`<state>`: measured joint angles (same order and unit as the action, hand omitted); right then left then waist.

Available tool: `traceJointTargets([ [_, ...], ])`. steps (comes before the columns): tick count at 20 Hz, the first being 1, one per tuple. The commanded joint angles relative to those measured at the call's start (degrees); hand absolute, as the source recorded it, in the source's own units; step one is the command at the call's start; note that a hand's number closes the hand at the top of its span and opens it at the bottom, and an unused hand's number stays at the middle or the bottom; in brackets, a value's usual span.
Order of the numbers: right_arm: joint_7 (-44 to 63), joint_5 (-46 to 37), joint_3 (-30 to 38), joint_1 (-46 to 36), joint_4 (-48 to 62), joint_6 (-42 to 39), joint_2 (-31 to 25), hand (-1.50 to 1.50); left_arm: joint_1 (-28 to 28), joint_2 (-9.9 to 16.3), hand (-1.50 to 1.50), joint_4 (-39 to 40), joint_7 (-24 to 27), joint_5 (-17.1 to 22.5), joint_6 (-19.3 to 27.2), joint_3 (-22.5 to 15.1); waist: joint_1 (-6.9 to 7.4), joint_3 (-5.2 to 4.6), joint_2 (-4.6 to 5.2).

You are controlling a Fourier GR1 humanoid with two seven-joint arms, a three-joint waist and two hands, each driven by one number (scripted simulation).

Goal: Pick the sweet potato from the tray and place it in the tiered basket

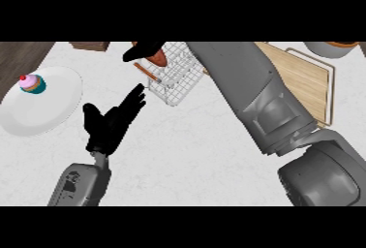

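The reddish-brown sweet potato (159, 58) is held at the top centre, over the white wire tiered basket (175, 82). My right hand (145, 50) is curled round it, fingers hiding most of it. The right forearm stretches from the lower right up across the wooden tray (307, 82), covering much of it. My left hand (114, 118) rests open at centre left, fingers straight and pointing up-right, just left of the basket.
A white plate (39, 104) with a pink cupcake (31, 83) lies at the left. A brown object (89, 46) sits at the top edge. A round grey dish (332, 47) shows at the top right corner. Dark counter edge at upper left.
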<state>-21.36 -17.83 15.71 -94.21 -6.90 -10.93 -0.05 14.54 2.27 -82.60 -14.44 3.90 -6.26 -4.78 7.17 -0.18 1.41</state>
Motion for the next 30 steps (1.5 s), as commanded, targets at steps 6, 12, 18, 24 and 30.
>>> traceJointTargets([
  [6,-0.19,7.57,4.79,-2.41,1.51,12.12,0.05,-1.50,-0.13,0.35,0.00,-0.49,-1.07,0.05,1.03,1.25,-1.94,0.04,-0.41],
  [12,5.98,7.90,6.12,1.13,1.07,10.89,-6.99,-1.50,-2.48,0.46,0.00,-1.52,0.76,-1.06,2.00,1.32,-3.58,0.09,-0.08],
  [18,3.46,5.82,3.99,6.72,0.67,-5.69,-20.61,-1.50,-3.51,2.97,0.00,-0.76,2.86,1.65,-1.59,3.68,-3.37,0.15,0.51],
  [24,-1.94,3.04,1.18,10.93,-0.62,-19.72,-30.22,-1.50,-2.33,0.50,0.00,-2.21,0.50,-0.18,0.54,0.99,-2.73,0.30,1.09],
  [30,-5.84,2.25,0.67,14.36,-0.83,-28.07,-37.55,-1.50,-0.40,1.26,0.00,-0.70,2.24,0.00,0.44,2.62,-2.72,0.31,1.32],
])
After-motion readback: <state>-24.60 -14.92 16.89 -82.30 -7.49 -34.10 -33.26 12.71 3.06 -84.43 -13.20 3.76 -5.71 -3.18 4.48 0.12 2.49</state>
